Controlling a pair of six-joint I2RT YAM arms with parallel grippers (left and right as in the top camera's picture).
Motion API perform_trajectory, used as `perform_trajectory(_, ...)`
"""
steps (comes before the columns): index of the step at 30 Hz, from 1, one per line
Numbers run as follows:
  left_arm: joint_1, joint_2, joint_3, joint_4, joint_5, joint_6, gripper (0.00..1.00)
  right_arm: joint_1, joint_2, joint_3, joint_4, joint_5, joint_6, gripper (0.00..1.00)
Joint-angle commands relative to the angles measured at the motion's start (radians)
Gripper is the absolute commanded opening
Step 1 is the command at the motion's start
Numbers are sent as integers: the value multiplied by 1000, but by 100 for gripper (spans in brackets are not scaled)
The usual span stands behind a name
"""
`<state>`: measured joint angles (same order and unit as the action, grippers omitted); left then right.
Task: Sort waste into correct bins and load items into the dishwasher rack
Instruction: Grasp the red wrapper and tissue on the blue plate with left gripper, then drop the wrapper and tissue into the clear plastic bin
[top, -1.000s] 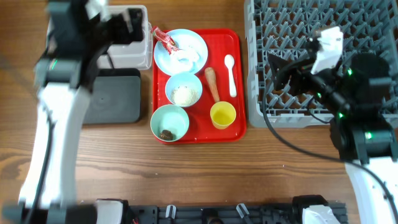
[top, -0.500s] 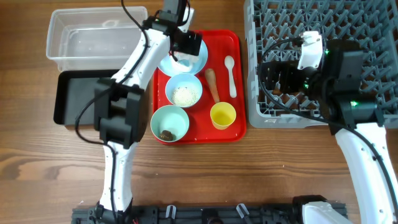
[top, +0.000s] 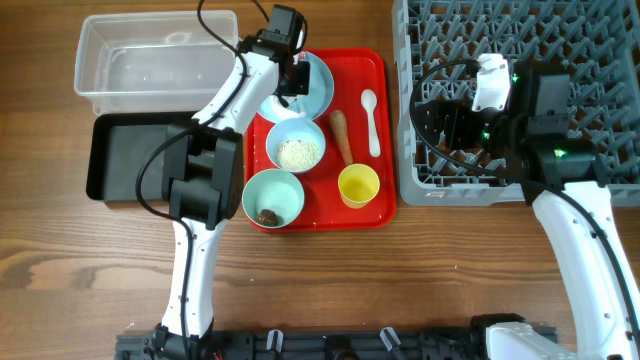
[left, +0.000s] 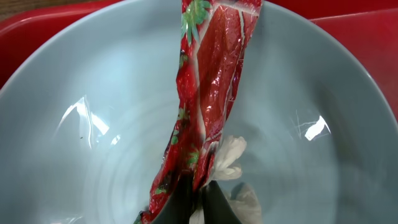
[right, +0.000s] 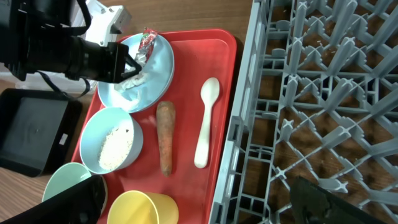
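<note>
The left arm stretches far across the table, its gripper (left: 195, 200) pinched tight on one end of the red crumpled plastic wrapper (left: 208, 81) over the round light-blue plate (left: 93, 93). White crumpled tissue bits (left: 231, 157) lie on the plate, touching the wrapper just beside the fingertips. The plate sits at the far end of the flat red tray (top: 377, 68).

The right gripper (right: 199, 186) hangs with its fingers spread wide over the near left part of the large grey plastic pegged rack (top: 560, 40), holding nothing.

On the tray there are two small bowls. The pale blue one (top: 296, 130) holds loose white rice grains (top: 296, 153). The mint-green one (top: 262, 185) holds one small dark brown food clump (top: 267, 215). Beside them are one small yellow cup (top: 358, 185), one orange-brown carrot (top: 341, 135) and one white plastic spoon (top: 371, 122).

Two tubs stand left of the tray, the clear plastic one (top: 90, 50) farther and the black one (top: 140, 160) nearer.
</note>
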<state>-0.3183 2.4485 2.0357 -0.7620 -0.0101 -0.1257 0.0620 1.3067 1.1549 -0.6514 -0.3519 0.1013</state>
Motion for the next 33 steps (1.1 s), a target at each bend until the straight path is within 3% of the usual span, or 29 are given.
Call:
perform_trajectory(1, 3, -34, 31, -29, 43, -23, 4, 4, 12, 21, -1, -9, 7, 96)
perform_trajectory(8, 60, -365, 95, -47, -180, -22, 4, 4, 12, 21, 3, -9, 7, 96)
perform_trajectory(11, 161, -356, 88, -72, -319, -52, 4, 4, 12, 21, 2, -10, 11, 96)
perform_trajectory(15, 289, -251, 88, -56, -320, -171, 4, 4, 12, 21, -10, -9, 14, 96)
perform_trajectory(17, 328, -175, 88, -19, -319, -171, 7, 4, 12, 21, -23, -9, 10, 96)
perform_trajectory(18, 337, -154, 88, -11, -319, -171, 14, 4, 12, 21, -27, -9, 10, 96)
perform_trajectory(19, 340, -144, 88, -8, -320, -171, 42, 4, 12, 21, -31, -9, 10, 96)
perform_trajectory(20, 339, -145, 88, -7, -320, -170, 63, 4, 12, 21, -31, -9, 11, 96)
perform_trajectory(23, 330, -174, 89, -5, -315, -107, 94, 4, 12, 21, -31, -9, 11, 96)
perform_trajectory(27, 302, -257, 89, -47, -303, 22, 96, 4, 12, 21, -30, -9, 11, 96)
perform_trajectory(30, 255, -393, 89, -201, -48, 153, 97, 4, 12, 21, -23, -9, 10, 96)
perform_trajectory(33, 188, -507, 89, -449, 103, 156, 98, 4, 12, 21, -23, -9, 10, 97)
